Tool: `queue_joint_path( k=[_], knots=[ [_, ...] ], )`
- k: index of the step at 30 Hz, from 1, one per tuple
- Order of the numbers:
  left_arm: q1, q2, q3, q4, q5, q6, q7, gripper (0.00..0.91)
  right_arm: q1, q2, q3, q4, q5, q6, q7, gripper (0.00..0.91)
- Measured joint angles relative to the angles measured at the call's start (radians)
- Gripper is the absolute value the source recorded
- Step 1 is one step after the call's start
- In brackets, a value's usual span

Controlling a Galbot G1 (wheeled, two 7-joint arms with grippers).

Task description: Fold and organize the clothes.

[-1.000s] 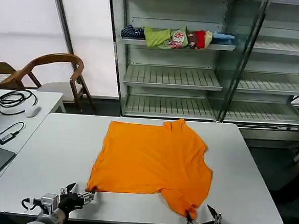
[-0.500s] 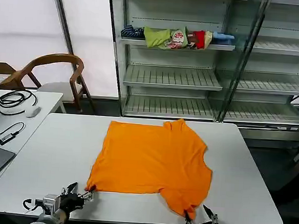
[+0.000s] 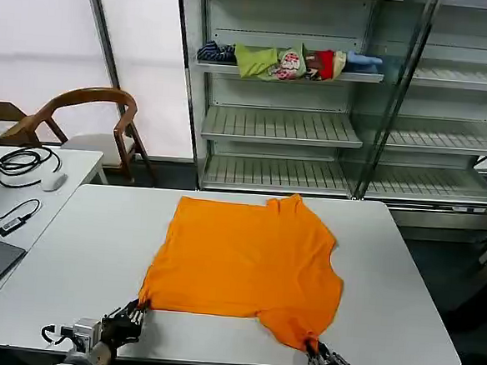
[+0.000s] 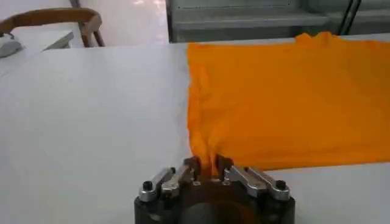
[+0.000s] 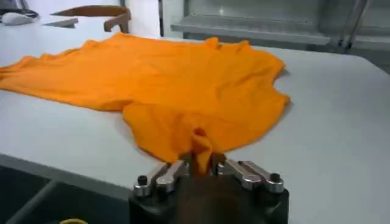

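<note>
The bright orange T-shirt [image 3: 246,262] lies spread on the white table [image 3: 97,247], plain side up. At its near left corner my left gripper [image 3: 134,316] is shut on a pinch of the hem, seen up close in the left wrist view where orange cloth [image 4: 207,159] is bunched between the fingers of that gripper [image 4: 207,167]. My right gripper [image 3: 315,352] is shut on the near right corner at the table's front edge. The right wrist view shows this gripper [image 5: 201,160] with a fold of the shirt [image 5: 201,143] pressed between its fingers.
Metal shelves [image 3: 281,127] stand behind the table, with a pile of green, red, blue and dark garments [image 3: 285,62] on an upper shelf. A wooden chair [image 3: 89,113] and a side desk [image 3: 73,166] with cables [image 3: 23,163] are at the left.
Both grippers have closed on the shirt's near corners; a second ago their fingers stood open beside the cloth. The near hem has shifted slightly.
</note>
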Motion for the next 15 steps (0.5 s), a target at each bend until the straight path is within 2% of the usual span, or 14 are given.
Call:
queue_joint_path(
  k=[15],
  knots=[
    [-0.036,0.010,-0.023,0.000,-0.038,-0.033,0.037,0.030,0.106,-0.008,0.035,0.015,0.051,-0.018,0.012,0.000]
  ],
)
